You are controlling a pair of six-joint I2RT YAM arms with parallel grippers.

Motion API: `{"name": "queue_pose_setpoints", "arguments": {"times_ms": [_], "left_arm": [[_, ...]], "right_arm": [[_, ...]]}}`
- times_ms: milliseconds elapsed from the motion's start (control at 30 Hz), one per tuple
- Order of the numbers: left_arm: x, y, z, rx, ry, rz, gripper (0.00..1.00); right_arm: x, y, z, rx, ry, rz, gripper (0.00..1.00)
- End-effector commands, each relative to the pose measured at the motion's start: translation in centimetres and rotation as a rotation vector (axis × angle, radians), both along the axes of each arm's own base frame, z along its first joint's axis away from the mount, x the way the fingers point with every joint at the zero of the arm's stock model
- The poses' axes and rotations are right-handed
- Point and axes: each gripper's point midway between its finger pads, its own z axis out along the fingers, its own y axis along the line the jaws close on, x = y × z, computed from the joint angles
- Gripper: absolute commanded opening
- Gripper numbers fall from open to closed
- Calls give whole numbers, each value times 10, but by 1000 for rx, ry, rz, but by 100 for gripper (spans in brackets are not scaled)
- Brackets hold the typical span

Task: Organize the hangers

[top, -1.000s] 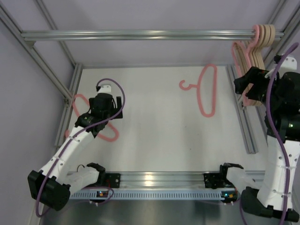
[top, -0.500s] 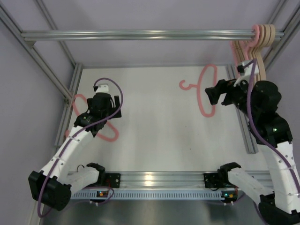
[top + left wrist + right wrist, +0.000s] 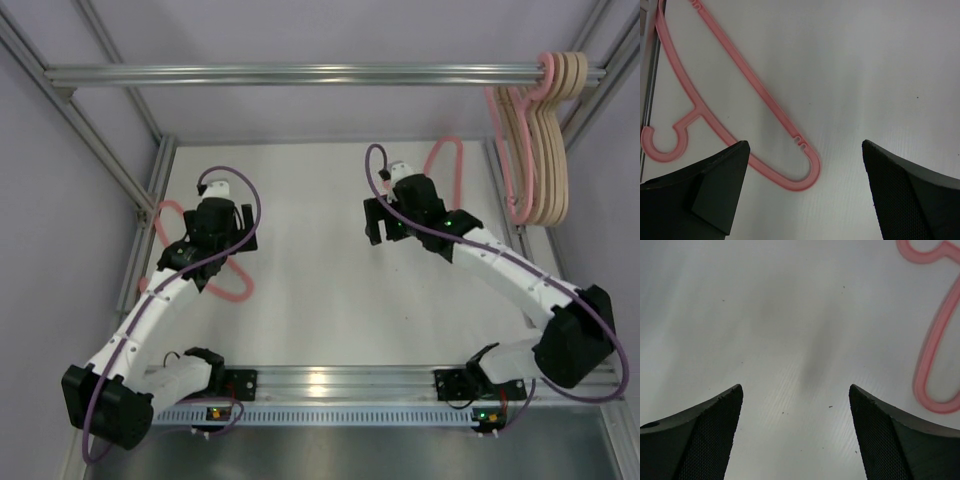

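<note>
Several hangers, pink and beige, hang by their hooks at the right end of the overhead rail. One pink hanger lies on the table at the back right, partly covered by my right arm. My right gripper stands open just left of it, over bare table, with the hanger at the right edge of the right wrist view. Another pink hanger lies at the left. My left gripper hovers open above it, over that hanger's rounded end.
Aluminium frame strips run along the table's left side and near edge. Slanted frame posts rise at both back corners. The white table surface stretches between the two arms.
My right arm has swung left from the hanging hangers down over the table beside the pink hanger. The left arm has barely moved.
</note>
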Motion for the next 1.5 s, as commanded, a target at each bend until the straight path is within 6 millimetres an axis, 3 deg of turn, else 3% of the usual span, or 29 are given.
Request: {"name": "queue_pose_setpoints", "arguments": {"times_ms": [0,33,167,233,500,667,767,900,1000,1167,1233,1367,1467], "left_arm": [[4,2,2,-6,-23,17,98],[5,2,2,-6,-23,17,98],[5,2,0,-5,-17,17,98],[5,3,0,-1,-16,17,98],[4,2,0,0,-12,10,98],[4,3,0,0,-14,10,98],[5,3,0,-1,-15,12,98],[4,2,-1,-2,-11,6,98],[5,2,-1,-4,-9,6,98],[4,2,-2,-4,-6,6,98],[5,2,-2,-4,-7,6,98],[5,2,-3,-3,-5,9,98],[5,1,-4,-7,0,4,98]], "right_arm": [[29,14,-21,33,-5,-85,83],[36,13,-43,0,29,-112,84],[66,-6,-77,-6,81,-235,84],[84,-25,-91,-6,90,-313,83],[134,-89,-113,14,123,-501,82],[154,-117,-127,6,145,-572,81],[158,-123,-138,5,169,-580,81],[156,-120,-157,7,223,-555,78],[149,-114,-167,18,268,-533,67],[135,-105,-179,-12,294,-508,32],[127,-100,-185,-32,308,-495,23],[108,-69,-193,-95,327,-434,0],[91,-43,-196,-143,330,-360,0]]}}
